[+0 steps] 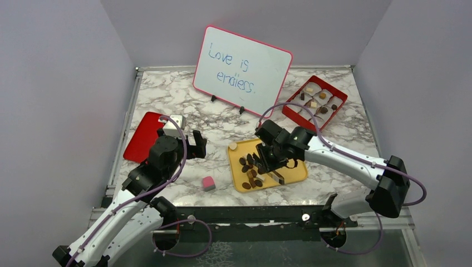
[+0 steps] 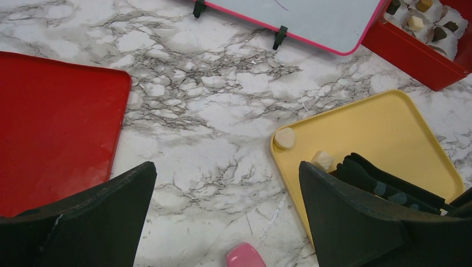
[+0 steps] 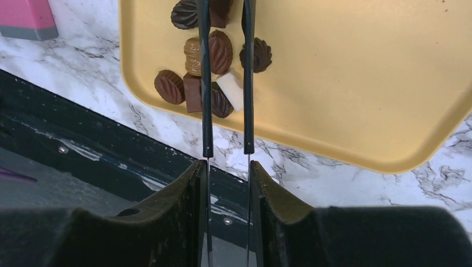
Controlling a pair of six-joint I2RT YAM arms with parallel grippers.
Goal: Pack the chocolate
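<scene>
Right gripper (image 1: 262, 161) sat low over the yellow tray (image 3: 345, 83), fingers nearly together with just a slim gap. The tips ran off the wrist view, so I couldn't tell if they'd pinched anything. The chocolate (image 3: 220, 53) was bunched between and right beside both fingers, pieces touching. Risk: grabbing two, or flicking a neighbour over the near rim. Left gripper (image 2: 227, 178) hung wide apart, nothing between its fingers.

The table (image 1: 183, 105) is marble-patterned, smooth and faintly shiny. The yellow tray (image 3: 362, 83) looks like matt plastic, and the red tray (image 2: 55, 128) is glossier. The chocolate (image 3: 220, 51) has ribbed, satiny tops.
</scene>
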